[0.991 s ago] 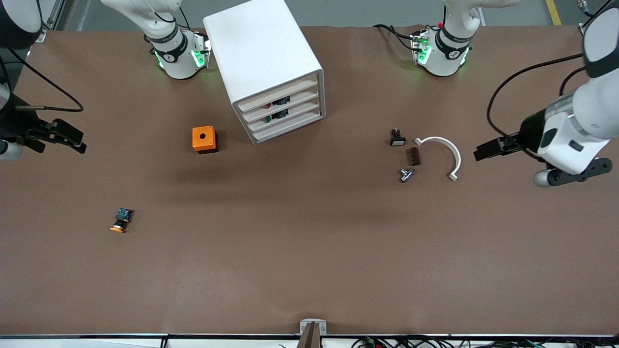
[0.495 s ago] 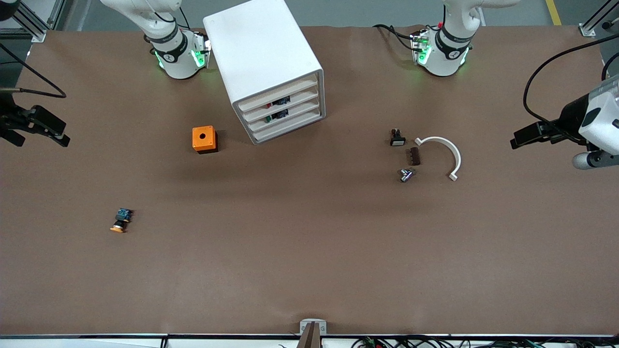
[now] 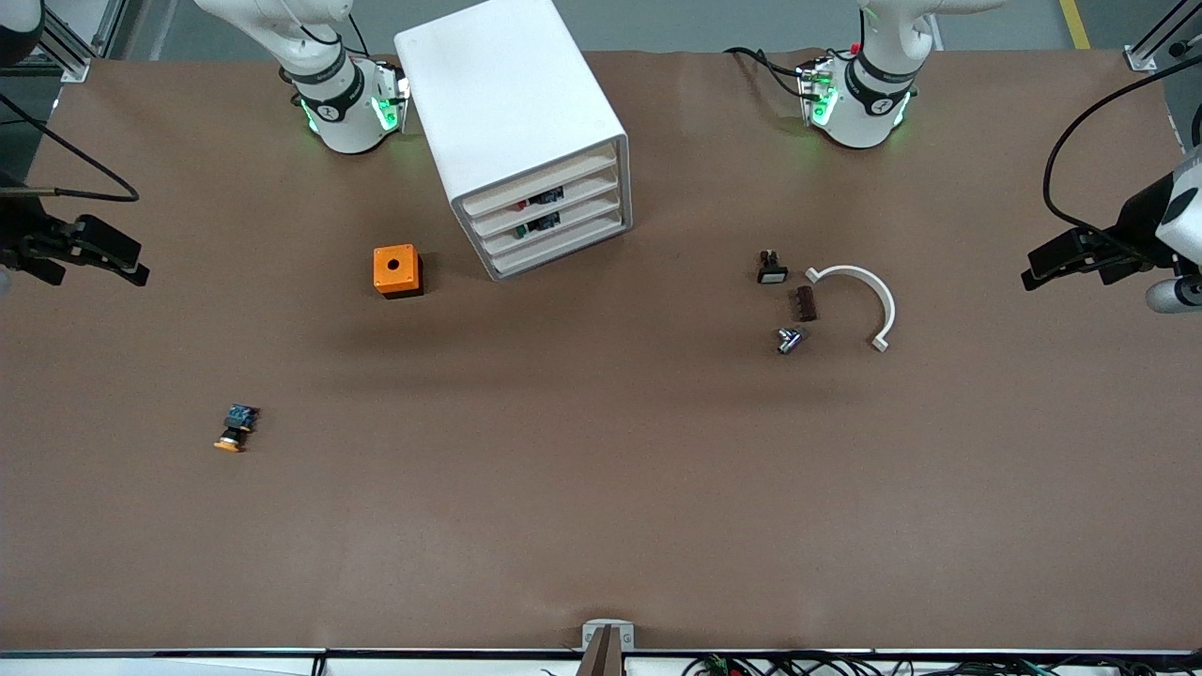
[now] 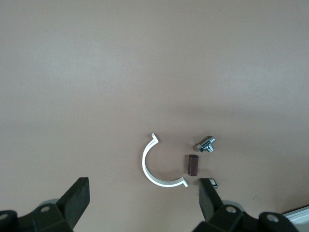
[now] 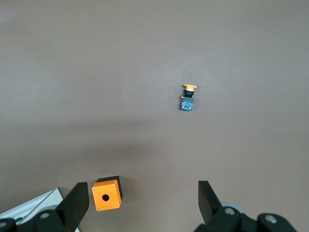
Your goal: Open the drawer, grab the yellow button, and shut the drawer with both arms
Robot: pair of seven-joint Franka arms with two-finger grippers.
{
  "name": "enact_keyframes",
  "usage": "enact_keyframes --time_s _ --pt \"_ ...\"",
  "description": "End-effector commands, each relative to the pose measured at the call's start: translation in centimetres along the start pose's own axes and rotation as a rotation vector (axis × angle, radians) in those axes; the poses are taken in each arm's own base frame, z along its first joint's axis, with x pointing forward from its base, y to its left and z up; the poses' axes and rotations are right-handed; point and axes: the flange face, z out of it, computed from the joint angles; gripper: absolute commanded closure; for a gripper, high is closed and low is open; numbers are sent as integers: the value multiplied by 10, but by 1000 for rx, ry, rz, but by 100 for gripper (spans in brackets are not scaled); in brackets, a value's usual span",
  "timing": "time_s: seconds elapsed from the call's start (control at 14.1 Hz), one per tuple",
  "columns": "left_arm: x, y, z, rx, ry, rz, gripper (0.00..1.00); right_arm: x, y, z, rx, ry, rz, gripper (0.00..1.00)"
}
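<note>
Drawer: the topmost shallow white tray drawer (image 3: 537, 182) sits flush in the white boxy cabinet (image 3: 512, 122), front turned toward the front camera and somewhat toward the left arm's end.
Button: the tiny push button with orange cap, black body and bluish rear (image 3: 235, 429) lies on the brown table (image 3: 601, 488), already out, nearer the camera than the orange cube with a hole (image 3: 396, 270); long axis runs cap-nearest-camera.
Key relation: you will find the right arm the nearer one to the button; the drawer lies between both grippers.
Right gripper: (image 3: 120, 263) up over the table's edge at the right arm's end, jaws spread wide, empty.
Left gripper: (image 3: 1047, 268) over the left arm's end, jaws apart, empty, near the white half-ring clamp (image 3: 859, 300).
Change: half a second ago the right gripper sat slightly farther out; the left has pulled outward steadily over the last second.
Judgement: drawer shut, button out; task looks essentially done.
</note>
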Motion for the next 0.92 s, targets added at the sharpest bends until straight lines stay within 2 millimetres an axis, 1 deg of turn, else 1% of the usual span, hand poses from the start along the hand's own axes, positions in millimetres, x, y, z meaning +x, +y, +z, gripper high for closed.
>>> enact_keyframes --time_s 0.0,0.14,0.5,0.71,0.85 --pt "-7 5 -26 19 33 19 0 -4 -2 -5 3 -2 12 0" --pt "-11 7 -32 21 4 15 0 -4 -2 -5 2 -1 12 0" --pt "-11 6 -28 21 -17 24 0 -3 0 -8 2 9 6 0" --pt "-11 9 -33 18 -4 21 0 -3 3 0 2 -25 10 0" --pt "-9 7 -32 19 -7 24 0 -3 3 0 2 -24 10 0"
